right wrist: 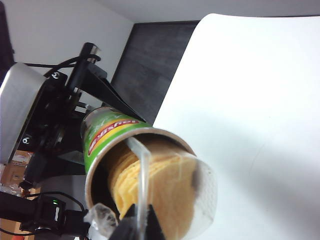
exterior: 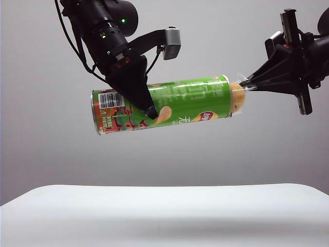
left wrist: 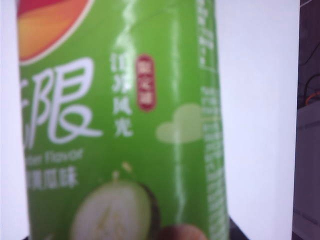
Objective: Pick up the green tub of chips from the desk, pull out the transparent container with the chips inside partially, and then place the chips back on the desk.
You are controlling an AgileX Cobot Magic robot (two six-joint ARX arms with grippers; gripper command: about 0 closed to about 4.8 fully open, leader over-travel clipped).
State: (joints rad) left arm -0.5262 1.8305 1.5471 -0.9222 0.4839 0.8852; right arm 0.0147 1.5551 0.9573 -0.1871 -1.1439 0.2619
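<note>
The green tub of chips point(exterior: 190, 100) hangs nearly level, well above the white desk point(exterior: 164, 216). My left gripper point(exterior: 148, 104) grips the tub's middle, one finger across its front. In the left wrist view the tub's label point(left wrist: 125, 125) fills most of the frame and only slivers of the fingers show. The tub's open end faces right. There the transparent container point(exterior: 240, 96) sticks out a little, with the chips point(exterior: 236, 101) inside. My right gripper point(exterior: 243, 85) is shut on the container's clear rim. The right wrist view shows that gripper point(right wrist: 140, 225) pinching the rim of the container point(right wrist: 202, 192), the yellow chips point(right wrist: 160, 190) and the tub's mouth point(right wrist: 107, 132).
The desk point(right wrist: 250, 100) lies far below both arms, with a dark floor point(right wrist: 150, 60) beyond its edge. The left arm's silver wrist camera point(exterior: 172, 43) juts out above the tub. Cables and boxes point(right wrist: 15, 170) sit behind the left arm.
</note>
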